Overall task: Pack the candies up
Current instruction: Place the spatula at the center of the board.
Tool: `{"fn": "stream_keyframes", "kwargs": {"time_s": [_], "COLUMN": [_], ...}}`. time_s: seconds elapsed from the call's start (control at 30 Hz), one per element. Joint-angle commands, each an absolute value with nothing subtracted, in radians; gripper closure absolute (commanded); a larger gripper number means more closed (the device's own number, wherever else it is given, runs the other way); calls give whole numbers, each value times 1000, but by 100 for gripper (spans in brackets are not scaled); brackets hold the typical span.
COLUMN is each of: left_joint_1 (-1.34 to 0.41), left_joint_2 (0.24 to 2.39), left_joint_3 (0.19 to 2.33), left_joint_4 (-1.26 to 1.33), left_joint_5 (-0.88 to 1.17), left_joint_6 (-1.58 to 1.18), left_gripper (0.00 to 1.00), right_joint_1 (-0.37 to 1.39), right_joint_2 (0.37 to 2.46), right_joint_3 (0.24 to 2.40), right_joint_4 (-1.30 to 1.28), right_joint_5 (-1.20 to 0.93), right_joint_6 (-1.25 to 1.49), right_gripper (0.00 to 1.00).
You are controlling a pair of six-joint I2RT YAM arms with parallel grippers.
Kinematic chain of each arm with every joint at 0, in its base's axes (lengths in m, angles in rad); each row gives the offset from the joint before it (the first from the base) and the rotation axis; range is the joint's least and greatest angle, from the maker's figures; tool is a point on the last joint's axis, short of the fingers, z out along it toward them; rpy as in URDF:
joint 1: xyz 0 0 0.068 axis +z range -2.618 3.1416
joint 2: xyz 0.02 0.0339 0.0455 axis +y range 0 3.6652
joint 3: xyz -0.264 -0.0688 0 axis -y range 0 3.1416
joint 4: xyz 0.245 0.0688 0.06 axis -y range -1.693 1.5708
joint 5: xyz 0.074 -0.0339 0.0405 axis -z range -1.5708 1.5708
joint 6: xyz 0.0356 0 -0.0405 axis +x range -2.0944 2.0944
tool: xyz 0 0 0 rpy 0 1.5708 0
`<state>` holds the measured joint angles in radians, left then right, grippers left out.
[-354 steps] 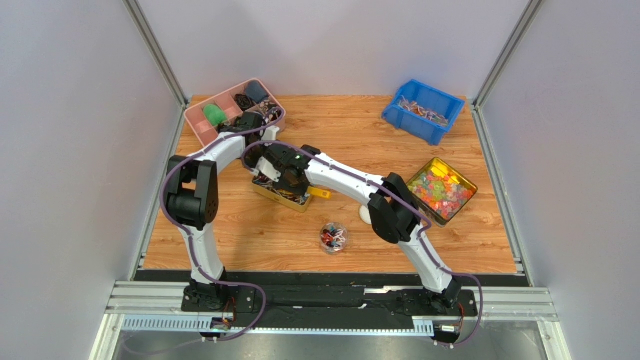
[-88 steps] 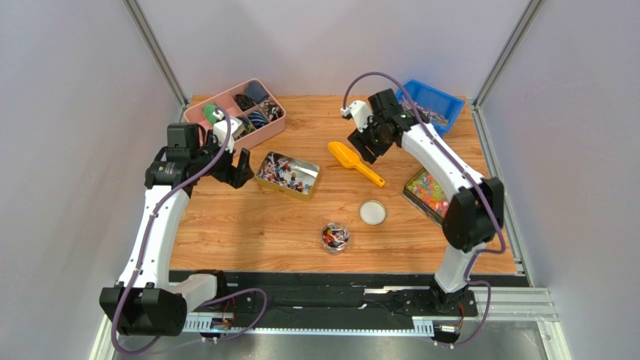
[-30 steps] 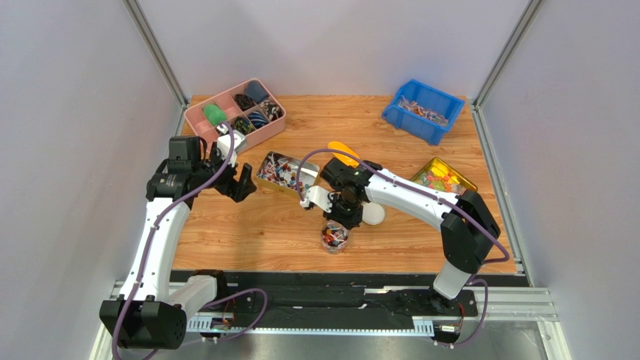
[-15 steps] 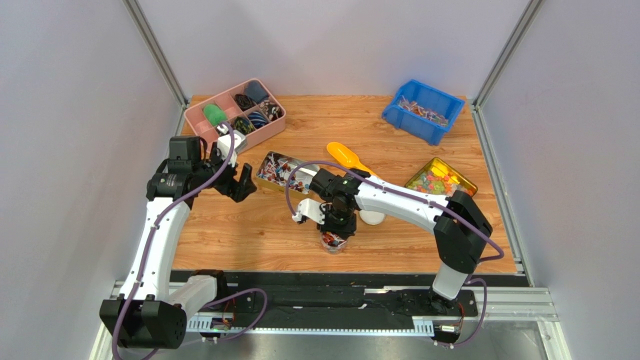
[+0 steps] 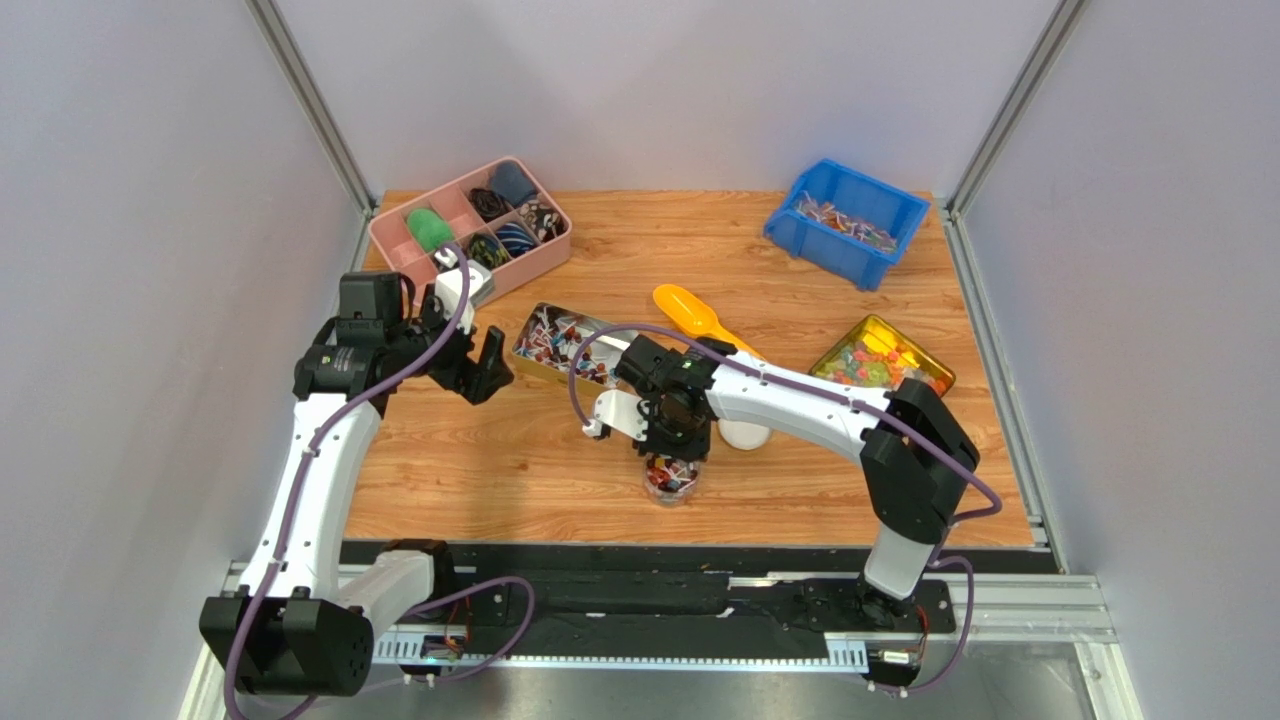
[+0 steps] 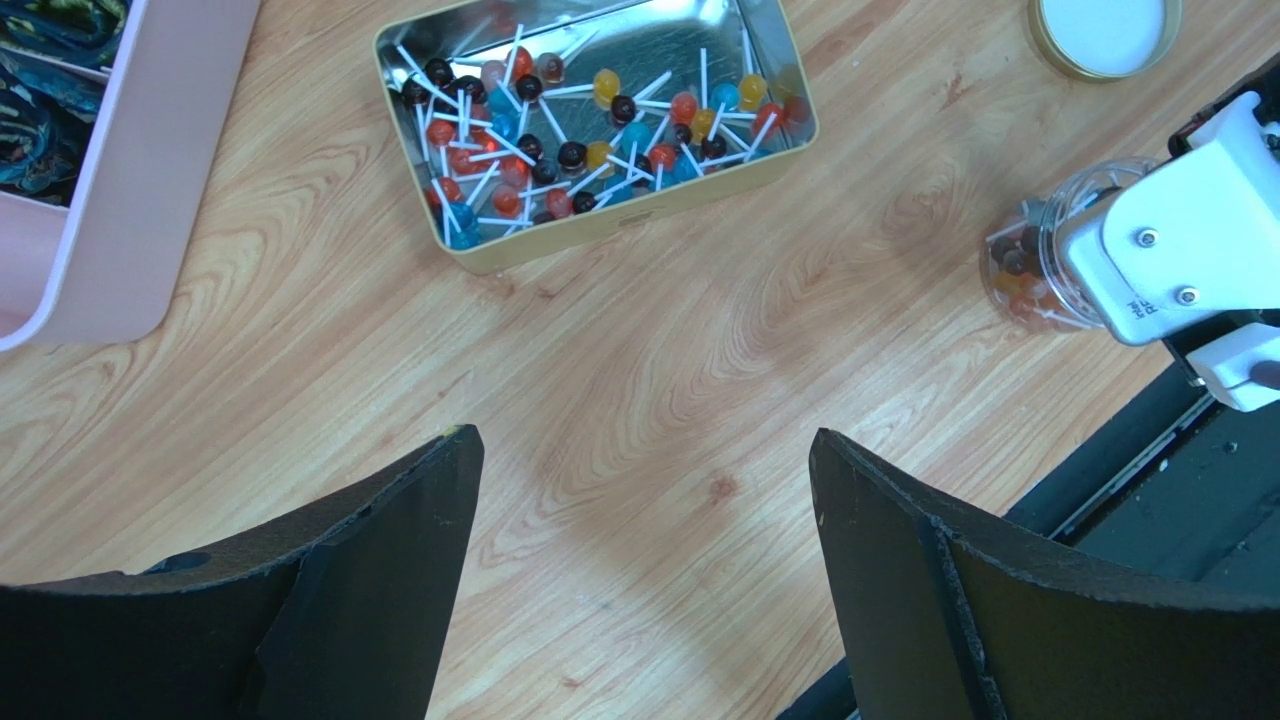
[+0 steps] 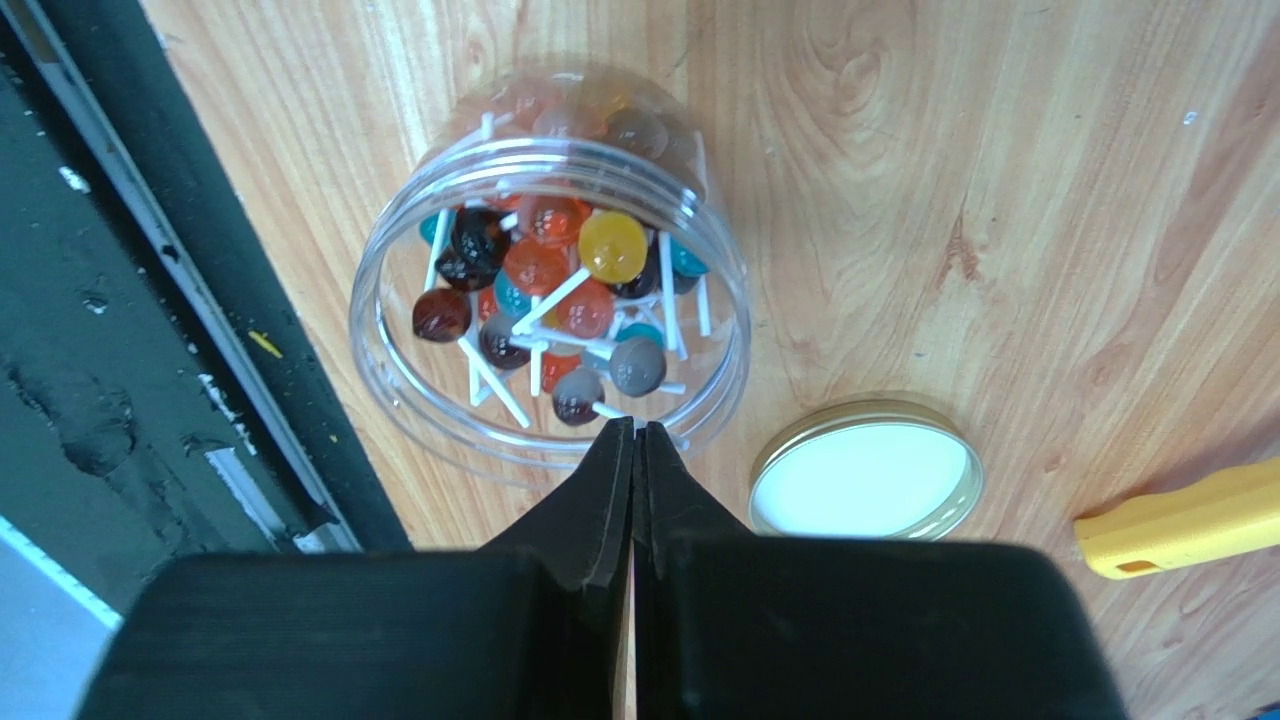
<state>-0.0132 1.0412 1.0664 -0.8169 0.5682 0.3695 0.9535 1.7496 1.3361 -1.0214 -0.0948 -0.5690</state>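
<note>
Candies split between an open jar and a tin on the wooden surface [image 5: 526, 465]

The right gripper [image 7: 633, 435] is clenched on nothing, its tips at the edge of the mouth of a clear jar [image 7: 394, 390]. The jar stands upright near the front edge, partly filled with candies [image 7: 579, 300]: small red, orange, yellow, blue and dark balls on white sticks. Its lid [image 7: 864, 473] lies just beside it, and a yellow scoop [image 5: 699, 318] lies farther back. More of the candies sit in an open gold tin [image 6: 646, 206]. The left gripper [image 6: 643, 443] hangs released, apart from that tin. A pink divided tray [image 5: 519, 270] holds green and dark items, a blue bin [image 5: 819, 240] holds small pieces too small to tell, and a second tin [image 5: 911, 342] holds yellow and orange gummies.
</note>
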Motion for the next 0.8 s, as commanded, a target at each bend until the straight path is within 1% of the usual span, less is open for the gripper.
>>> {"fn": "stream_keyframes", "kwargs": {"time_s": [0.0, 0.3, 0.4, 0.5, 0.7, 0.73, 0.77], "left_joint_1": [-15, -15, -15, -15, -15, -15, -15], "left_joint_2": [1042, 1049, 1048, 1046, 1046, 1043, 1045], "left_joint_3": [1060, 1060, 1060, 1060, 1058, 1058, 1058], "left_joint_4": [-784, -782, -781, -781, -781, -781, -781], "left_joint_5": [580, 581, 581, 580, 581, 583, 583], "left_joint_6": [390, 391, 391, 391, 391, 391, 391], "left_gripper": [11, 11, 11, 11, 11, 11, 11], "right_joint_1": [957, 976, 986, 986, 986, 986, 986], "right_joint_2": [1773, 1821, 1829, 1798, 1704, 1694, 1683], "right_joint_3": [1351, 1344, 1347, 1362, 1428, 1436, 1442], "right_joint_4": [-973, -959, -947, -937, -1011, -1022, -1031], "right_joint_5": [-51, -74, -52, 36, 55, 54, 49], "right_joint_6": [-575, -577, -575, -575, -586, -587, -588], "right_gripper": [100, 100, 100, 100, 99, 98, 95]}}
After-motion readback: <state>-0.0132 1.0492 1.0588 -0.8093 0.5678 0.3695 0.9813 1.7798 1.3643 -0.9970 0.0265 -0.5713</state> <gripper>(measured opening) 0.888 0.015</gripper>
